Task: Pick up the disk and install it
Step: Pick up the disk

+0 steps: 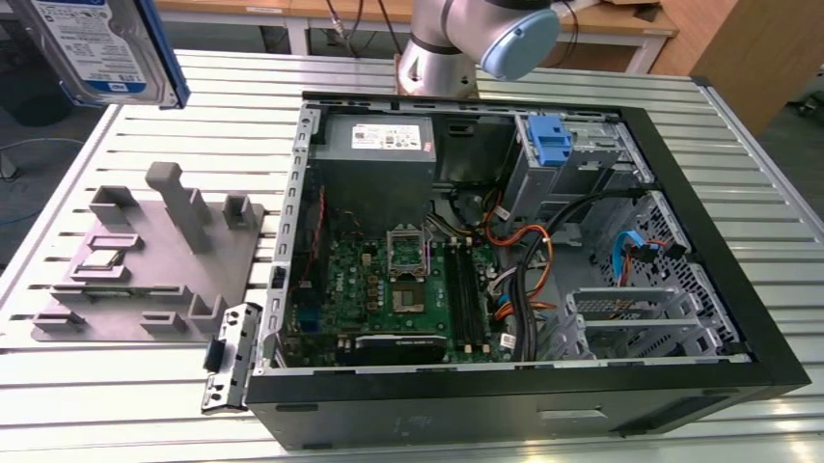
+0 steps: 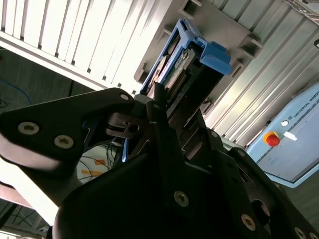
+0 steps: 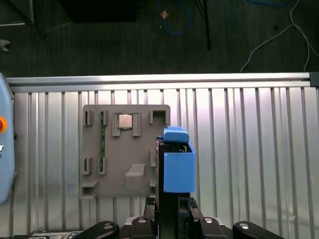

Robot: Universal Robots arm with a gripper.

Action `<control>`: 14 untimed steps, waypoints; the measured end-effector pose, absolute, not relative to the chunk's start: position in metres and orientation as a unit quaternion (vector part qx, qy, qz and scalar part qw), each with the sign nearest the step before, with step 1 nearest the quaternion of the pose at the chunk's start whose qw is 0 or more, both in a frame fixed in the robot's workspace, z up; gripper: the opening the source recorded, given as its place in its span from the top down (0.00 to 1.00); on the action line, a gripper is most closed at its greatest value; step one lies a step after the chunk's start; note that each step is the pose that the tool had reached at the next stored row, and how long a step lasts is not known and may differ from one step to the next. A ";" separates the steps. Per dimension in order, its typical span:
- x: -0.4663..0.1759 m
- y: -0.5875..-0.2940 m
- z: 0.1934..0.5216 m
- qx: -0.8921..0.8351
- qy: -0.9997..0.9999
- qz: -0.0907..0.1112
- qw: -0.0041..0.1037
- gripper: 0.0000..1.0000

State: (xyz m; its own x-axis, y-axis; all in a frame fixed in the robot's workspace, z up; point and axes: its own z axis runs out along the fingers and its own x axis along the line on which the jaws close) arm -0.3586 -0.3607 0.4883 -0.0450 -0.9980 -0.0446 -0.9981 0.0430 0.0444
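The disk (image 1: 103, 48), silver-grey with a white-and-blue label and blue rails, hangs high in the air at the exterior view's upper left, above the table's left edge. In the second wrist view my gripper (image 2: 162, 102) is shut on the disk (image 2: 182, 62), whose blue rail end points away from me. The first wrist view shows the disk (image 3: 177, 167) edge-on in the black fingers (image 3: 167, 211), over the right edge of the grey holder plate (image 3: 124, 149).
The open computer case (image 1: 721, 289) lies on the slatted table (image 1: 116, 386), with a motherboard (image 1: 386, 289), cables and a drive bay with a blue latch (image 1: 550, 143). The grey holder plate (image 1: 142, 260) sits on the exterior view's left. The arm's base (image 1: 445, 48) stands behind the case.
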 end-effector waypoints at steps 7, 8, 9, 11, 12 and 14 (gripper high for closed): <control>-0.342 -0.361 0.488 -0.691 0.722 0.031 0.001 0.65; -0.339 -0.361 0.488 -0.691 0.722 0.031 0.001 0.65; -0.337 -0.361 0.488 -0.691 0.722 0.031 0.001 0.65; -0.332 -0.361 0.488 -0.691 0.722 0.031 0.001 0.65; -0.330 -0.361 0.488 -0.691 0.722 0.031 0.001 0.65; -0.325 -0.361 0.488 -0.691 0.722 0.031 0.001 0.65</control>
State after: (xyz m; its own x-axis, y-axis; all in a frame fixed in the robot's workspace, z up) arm -0.3246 -0.3608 0.4883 -0.0450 -0.9980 -0.0445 -0.9981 0.0430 0.0444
